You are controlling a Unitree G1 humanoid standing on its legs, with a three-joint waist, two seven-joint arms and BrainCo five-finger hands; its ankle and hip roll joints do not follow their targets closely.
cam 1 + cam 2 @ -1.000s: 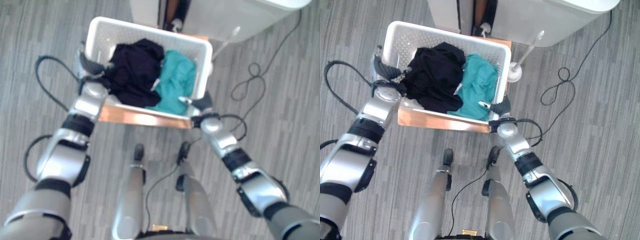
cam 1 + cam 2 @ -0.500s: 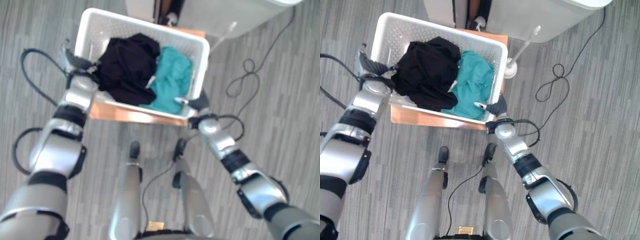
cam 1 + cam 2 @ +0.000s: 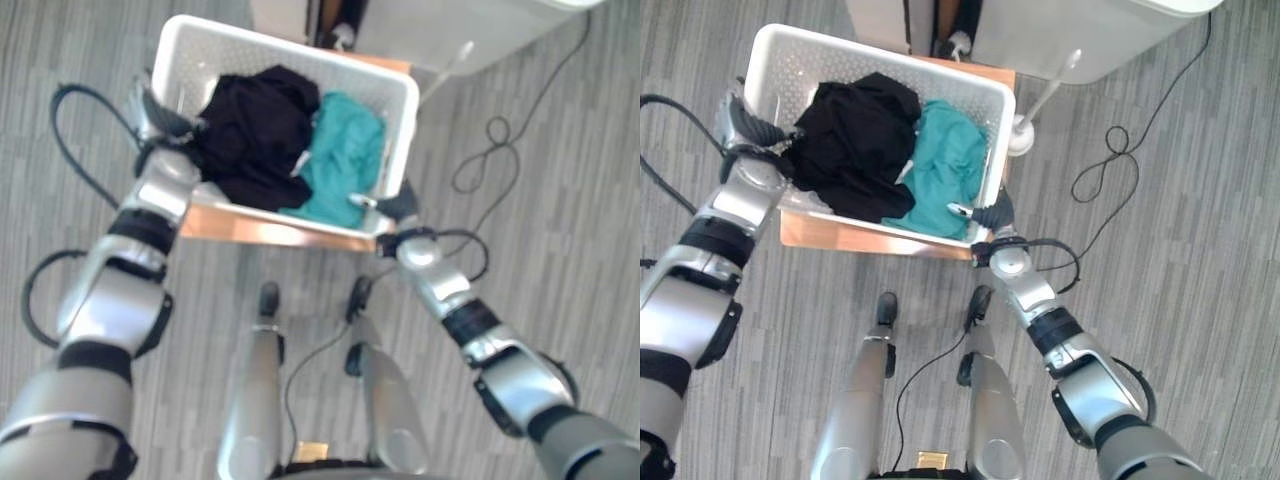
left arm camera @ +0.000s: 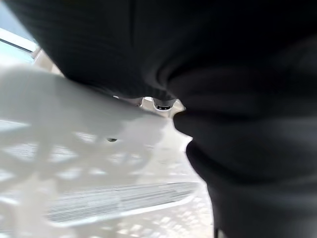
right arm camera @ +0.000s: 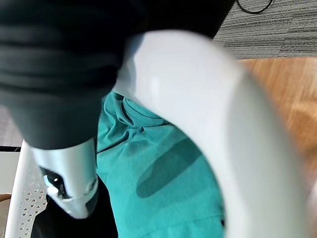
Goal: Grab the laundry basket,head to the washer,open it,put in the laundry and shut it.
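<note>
**Both hands on the laundry basket, washer just beyond**

The white laundry basket (image 3: 992, 110) sits on a low wooden platform (image 3: 830, 235) on the grey striped floor (image 3: 1180, 250), directly in front of the robot. Its walls are perforated and its rim is broad and smooth. Inside lie two pieces of laundry — a black garment (image 3: 855, 140) heaped on the robot's left half and a teal garment (image 3: 950, 165) on the right half, the two touching where they meet.

The left hand (image 3: 745, 130) is at the basket's left end, its dark cover against the rim there. In the left wrist view the dark cover blocks most of the sight and only the pale perforated wall shows past it, so whether these fingers are curled round the rim cannot be told.

The right hand (image 3: 990, 213) is at the basket's near right corner. In the right wrist view a silver finger (image 5: 67, 183) reaches down inside the basket beside the teal garment while the white rim arcs across close to the palm — the fingers are spread open around that rim, not gripping it yet.

Beyond the basket's far side stands the white washer (image 3: 1090, 35). A white brush-like tool on a round base (image 3: 1023, 143) stands on the floor just beside the basket's far right corner, and a thin dark cord (image 3: 1115, 165) lies looped further right.
</note>
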